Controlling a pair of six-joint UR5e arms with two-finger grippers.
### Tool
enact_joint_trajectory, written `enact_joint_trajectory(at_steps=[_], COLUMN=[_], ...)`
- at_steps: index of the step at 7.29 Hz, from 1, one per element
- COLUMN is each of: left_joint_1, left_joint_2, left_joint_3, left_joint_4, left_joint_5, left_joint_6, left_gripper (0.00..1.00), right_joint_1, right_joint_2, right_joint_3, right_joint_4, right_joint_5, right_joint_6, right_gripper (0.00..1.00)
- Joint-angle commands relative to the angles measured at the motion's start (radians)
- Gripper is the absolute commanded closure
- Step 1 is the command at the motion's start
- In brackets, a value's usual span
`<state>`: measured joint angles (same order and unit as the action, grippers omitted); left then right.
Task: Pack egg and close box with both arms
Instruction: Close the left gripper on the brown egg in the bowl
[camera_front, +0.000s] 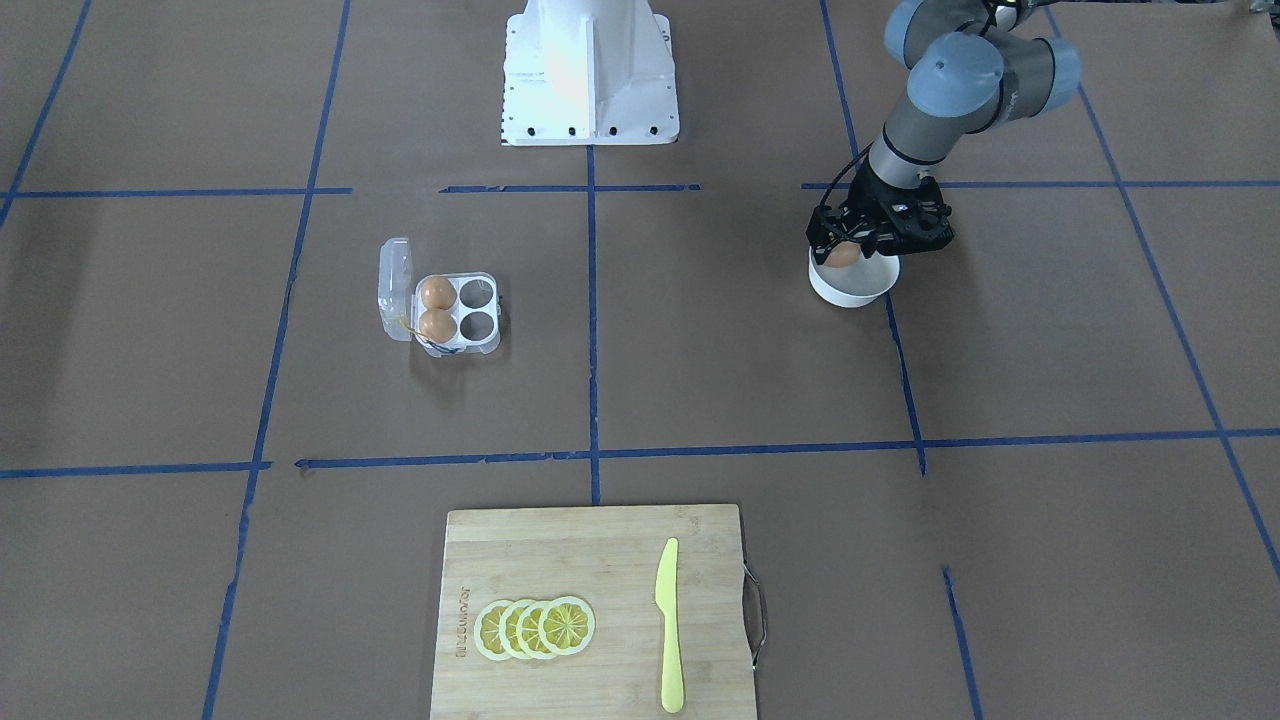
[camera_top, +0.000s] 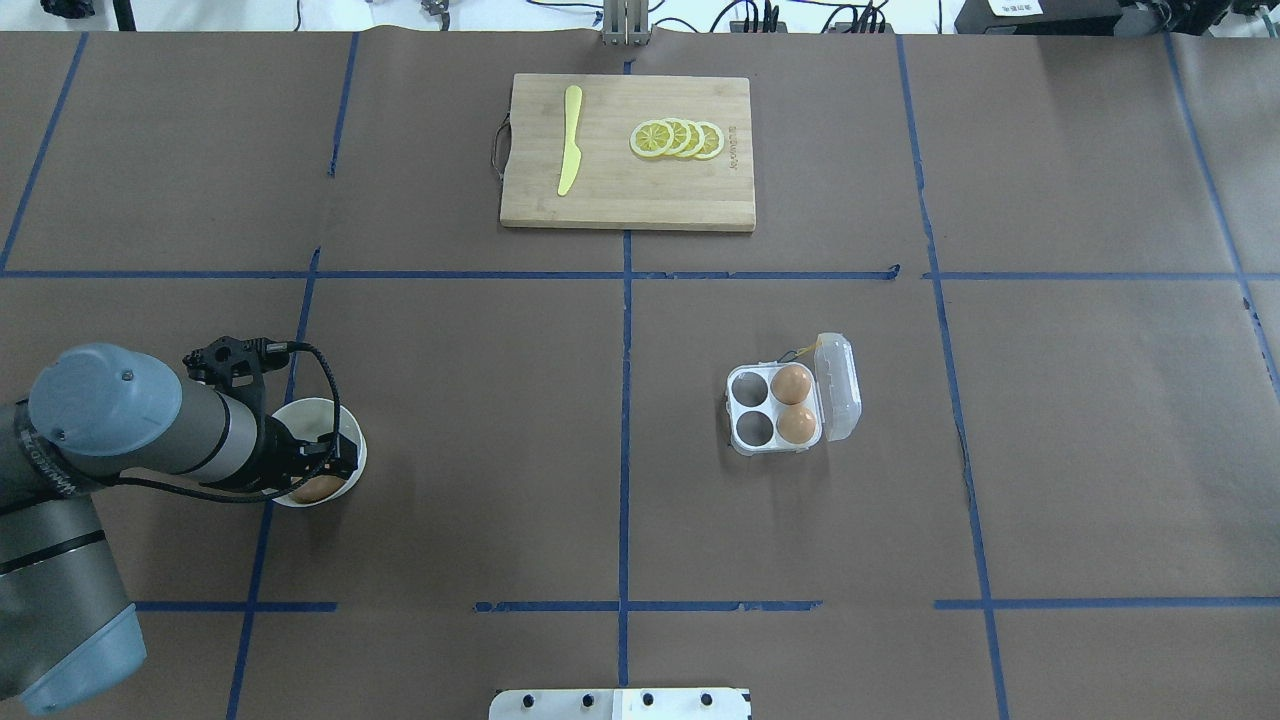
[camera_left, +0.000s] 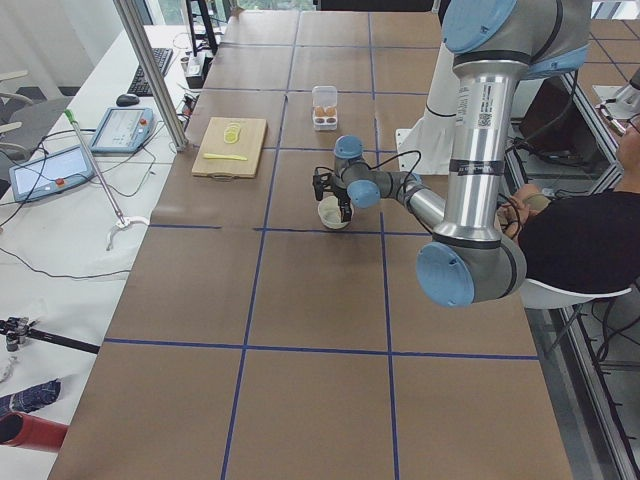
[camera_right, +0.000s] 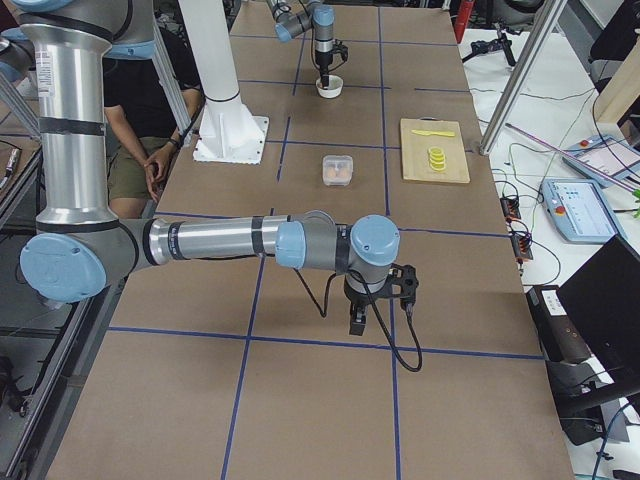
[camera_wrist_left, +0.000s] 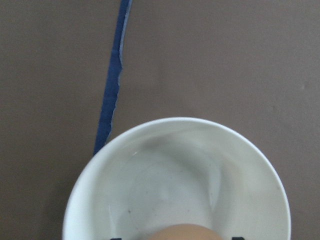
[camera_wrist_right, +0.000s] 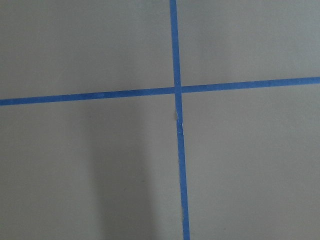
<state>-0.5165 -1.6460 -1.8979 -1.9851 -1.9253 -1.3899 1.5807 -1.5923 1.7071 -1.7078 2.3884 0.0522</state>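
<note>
Egg (camera_wrist_left: 182, 232) nearest, at the wrist view's bottom edge, between closing left fingers (camera_front: 820, 243) inside white bowl (camera_front: 852, 285). Lift straight, clear the rim, grip soft. Box (camera_top: 775, 410) sits well apart to the right on the counter (camera_top: 500, 450), lid open, two cells free. Right fingers (camera_right: 357, 322): open, empty. Cutting board (camera_top: 628, 200) and knife (camera_top: 570, 140) lie far off, neither in the way.
</note>
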Motion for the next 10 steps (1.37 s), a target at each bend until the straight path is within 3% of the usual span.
enact_joint_trajectory(at_steps=[1, 2, 5, 6, 8, 9, 10], left_joint_1=[0.006, 0.009, 0.003, -0.014, -0.093, -0.133, -0.131], left_joint_2=[0.000, -0.001, 0.000, -0.004, -0.014, -0.056, -0.171], left_joint_3=[0.000, 0.002, -0.010, -0.057, -0.185, -0.206, -0.187], left_joint_4=[0.002, 0.002, 0.011, 0.072, 0.236, 0.238, 0.239], left_joint_5=[-0.001, -0.001, 0.000, -0.001, 0.000, -0.003, -0.009], left_joint_6=[-0.003, -0.003, -0.003, -0.003, 0.003, 0.002, -0.013], left_gripper=[0.26, 0.31, 0.82, 0.92, 1.00, 1.00, 1.00], right_joint_1=[-0.001, -0.001, -0.001, 0.001, 0.001, -0.001, 0.001], right_joint_2=[0.000, 0.000, 0.000, 0.000, 0.000, 0.002, 0.014], right_joint_3=[0.000, -0.001, 0.005, 0.005, 0.003, 0.005, 0.012], right_joint_4=[0.000, -0.001, -0.001, -0.001, 0.000, 0.000, 0.002], right_joint_5=[0.000, 0.000, 0.002, 0.005, 0.008, 0.009, 0.008], right_joint_6=[0.000, 0.000, 0.002, 0.002, 0.002, 0.002, 0.002], right_gripper=[0.00, 0.00, 0.00, 0.00, 0.00, 0.00, 0.00])
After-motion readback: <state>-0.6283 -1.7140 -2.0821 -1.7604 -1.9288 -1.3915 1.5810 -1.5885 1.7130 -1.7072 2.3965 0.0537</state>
